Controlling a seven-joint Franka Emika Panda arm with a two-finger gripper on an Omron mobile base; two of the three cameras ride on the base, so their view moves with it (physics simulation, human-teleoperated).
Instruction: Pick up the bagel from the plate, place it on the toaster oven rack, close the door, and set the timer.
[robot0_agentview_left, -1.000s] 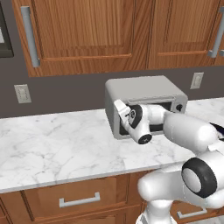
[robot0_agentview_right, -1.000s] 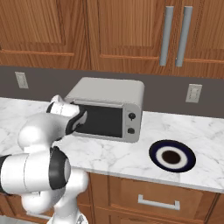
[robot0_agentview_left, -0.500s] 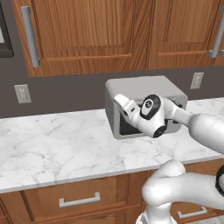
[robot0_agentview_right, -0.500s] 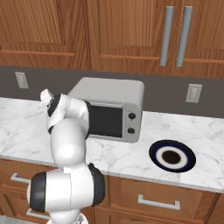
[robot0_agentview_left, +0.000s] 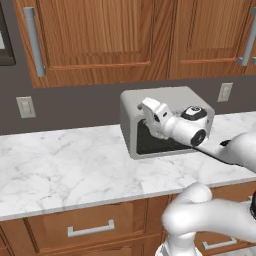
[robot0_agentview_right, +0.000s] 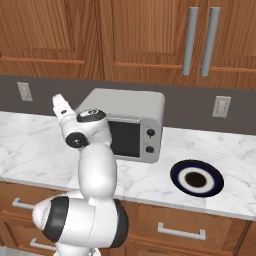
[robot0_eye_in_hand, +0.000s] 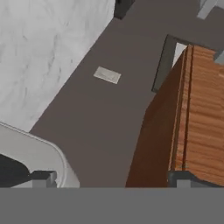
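While the round navy-rimmed plate (robot0_agentview_right: 196, 178) lies on the white marble bench (robot0_agentview_right: 240, 165), the released end effector (robot0_agentview_left: 149, 106) is held before the grey boxy toaster oven (robot0_agentview_right: 127, 122).

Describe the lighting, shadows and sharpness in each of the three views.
Left base view: flat, even light, no glare on the marble counter; oven cavity dark. Right base view: soft shading under the cabinets, plate crisp. Hand view: rolled sideways, wall and cabinet edges slightly soft, no motion blur.
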